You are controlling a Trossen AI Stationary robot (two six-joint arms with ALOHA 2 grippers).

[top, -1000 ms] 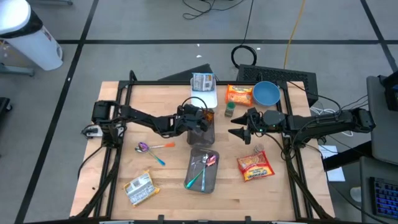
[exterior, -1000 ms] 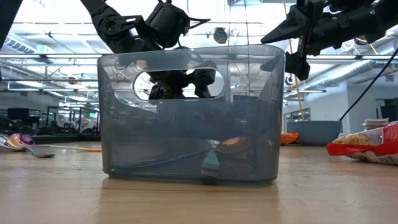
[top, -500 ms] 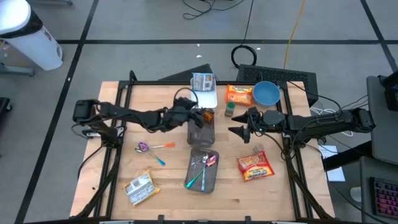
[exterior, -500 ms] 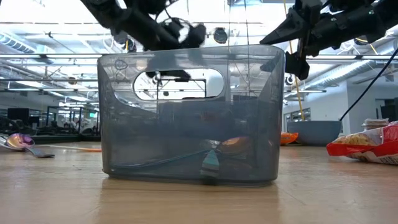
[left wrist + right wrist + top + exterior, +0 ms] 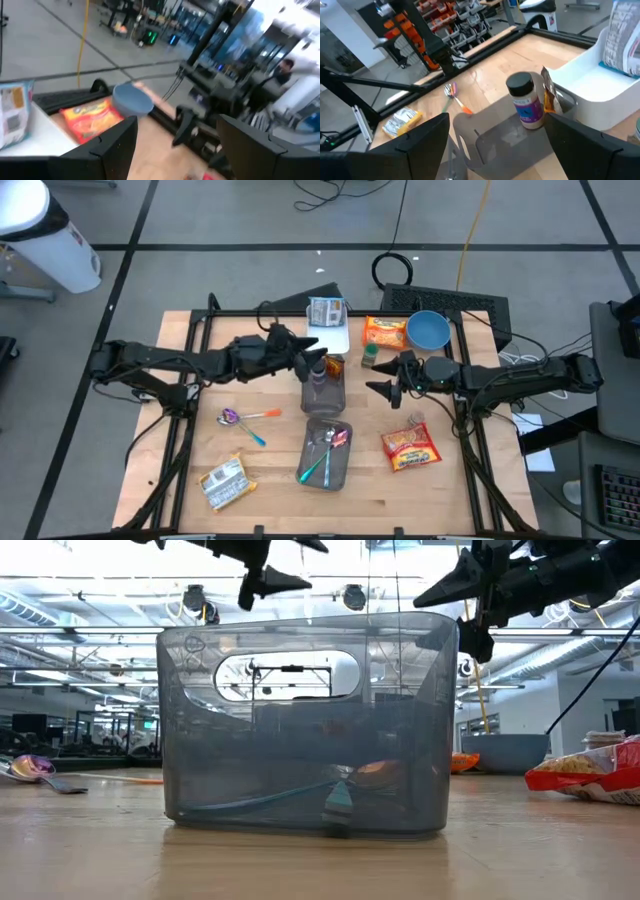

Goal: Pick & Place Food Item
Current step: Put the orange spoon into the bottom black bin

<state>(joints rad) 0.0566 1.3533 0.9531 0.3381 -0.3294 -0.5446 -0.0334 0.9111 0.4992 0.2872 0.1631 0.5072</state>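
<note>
I am between grabs: neither claw holds anything. My left gripper (image 5: pixel 312 346) hangs just left of centre in the high view, jaws partly open and empty, above the upper grey bin (image 5: pixel 323 388). My right gripper (image 5: pixel 381 387) waits right of centre, jaws spread and likewise bare, pointing toward that same bin.

A bottle (image 5: pixel 525 100) with a dark cap stands in that bin; in the right wrist view it shows near the white tray (image 5: pixel 594 97). The lower bin (image 5: pixel 325 453) holds cutlery. Food packets remain on the wood: one orange packet (image 5: pixel 384 332) at upper right beside the blue bowl (image 5: pixel 428 330), a red one (image 5: pixel 410 447) at lower right, a pale one (image 5: pixel 223 482) at lower left.

As I judge it, the next move calls for moving my right claw toward the green-capped jar, then dropping low and closing on its sides without crushing it.
</note>
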